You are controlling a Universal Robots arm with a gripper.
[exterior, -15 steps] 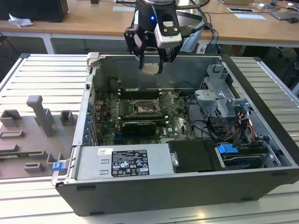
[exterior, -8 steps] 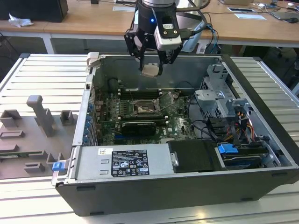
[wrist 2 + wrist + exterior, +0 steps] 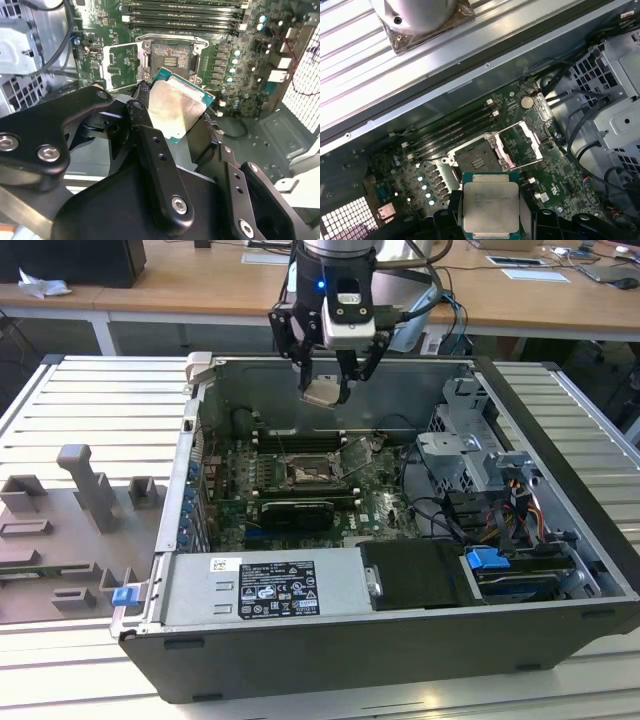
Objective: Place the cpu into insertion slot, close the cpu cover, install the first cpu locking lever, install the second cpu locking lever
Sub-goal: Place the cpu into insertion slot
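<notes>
My gripper (image 3: pixel 325 390) hangs above the open computer case, shut on the cpu (image 3: pixel 322 393), a flat square chip held by its edges. In both wrist views the cpu (image 3: pixel 175 107) (image 3: pixel 491 202) shows its silvery metal face, tilted, between black fingers (image 3: pixel 145 130). Below it on the green motherboard lies the insertion slot (image 3: pixel 305 475) (image 3: pixel 170 56) (image 3: pixel 475 161), dark and uncovered. The cpu cover (image 3: pixel 357 455) (image 3: pixel 120 67) (image 3: pixel 522 145) stands swung open beside the slot. The cpu is well clear of the board.
Black memory slots (image 3: pixel 300 440) run along the far side of the slot and a long black card (image 3: pixel 295 512) along the near side. A labelled power supply (image 3: pixel 265 590), drive cage (image 3: pixel 470 440) and cables (image 3: pixel 500 510) crowd the case. Grey fixtures (image 3: pixel 80 500) sit at the exterior view's left.
</notes>
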